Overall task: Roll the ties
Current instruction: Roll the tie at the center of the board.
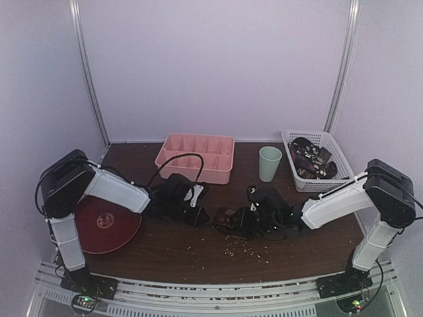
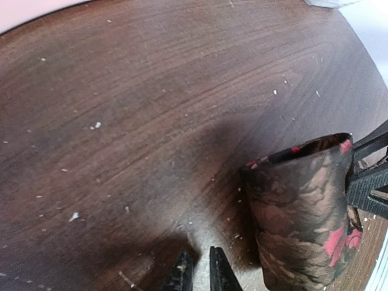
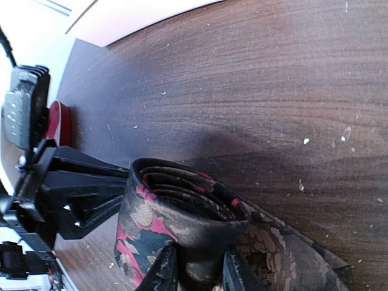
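A dark tie with pink and tan patches stands on the brown table as a loose upright coil [image 3: 151, 212] [image 2: 303, 212] [image 1: 226, 218]. Its unrolled tail [image 3: 303, 260] runs off toward the lower right of the right wrist view. My right gripper [image 3: 197, 270] [image 1: 243, 220] is shut on the near wall of the coil, both fingers outside. My left gripper [image 2: 201, 273] [image 1: 201, 212] hovers just left of the coil, not touching it. Its jaws are nearly together with only a thin slit and nothing between them.
A pink compartment tray [image 1: 196, 156] sits at the back, with a green cup [image 1: 269, 163] to its right. Further right, a white basket [image 1: 334, 148] holds more ties [image 1: 310, 160]. A red plate [image 1: 106, 224] lies under the left arm. Crumbs dot the table front.
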`<state>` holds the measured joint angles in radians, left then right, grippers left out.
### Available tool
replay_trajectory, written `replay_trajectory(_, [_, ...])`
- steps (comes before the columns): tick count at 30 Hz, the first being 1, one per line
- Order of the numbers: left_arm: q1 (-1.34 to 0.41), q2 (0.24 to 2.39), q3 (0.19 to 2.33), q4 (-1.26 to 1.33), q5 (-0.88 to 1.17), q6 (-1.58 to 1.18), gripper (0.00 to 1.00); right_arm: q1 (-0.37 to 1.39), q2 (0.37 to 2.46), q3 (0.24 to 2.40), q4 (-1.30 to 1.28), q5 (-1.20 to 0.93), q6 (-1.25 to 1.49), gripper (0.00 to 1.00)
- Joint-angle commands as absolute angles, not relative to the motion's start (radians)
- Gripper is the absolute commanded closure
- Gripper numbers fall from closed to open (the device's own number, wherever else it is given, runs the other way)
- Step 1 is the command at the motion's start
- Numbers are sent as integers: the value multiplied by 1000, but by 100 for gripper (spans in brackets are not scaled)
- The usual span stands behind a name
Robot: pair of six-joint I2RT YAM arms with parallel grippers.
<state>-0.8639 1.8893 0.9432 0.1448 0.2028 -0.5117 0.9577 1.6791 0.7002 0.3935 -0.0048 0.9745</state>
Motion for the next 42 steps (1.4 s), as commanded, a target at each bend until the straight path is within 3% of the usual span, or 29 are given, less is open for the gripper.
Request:
replay_trajectory(1, [-856, 1925, 928, 279, 257, -519, 89, 959, 1686, 637, 470, -43, 1028, 74])
replay_trajectory(10, [-856, 1986, 955, 397, 373, -547, 92, 954, 1691, 582, 608, -118, 1092, 75])
replay_trajectory(21, [-876, 1909, 921, 459, 456, -602, 100, 946, 1668, 565, 510, -61, 1033, 72])
replay_trajectory(42, [-948, 1905, 1071, 162, 338, -567, 96, 960, 1552, 535, 394, 23, 932, 76])
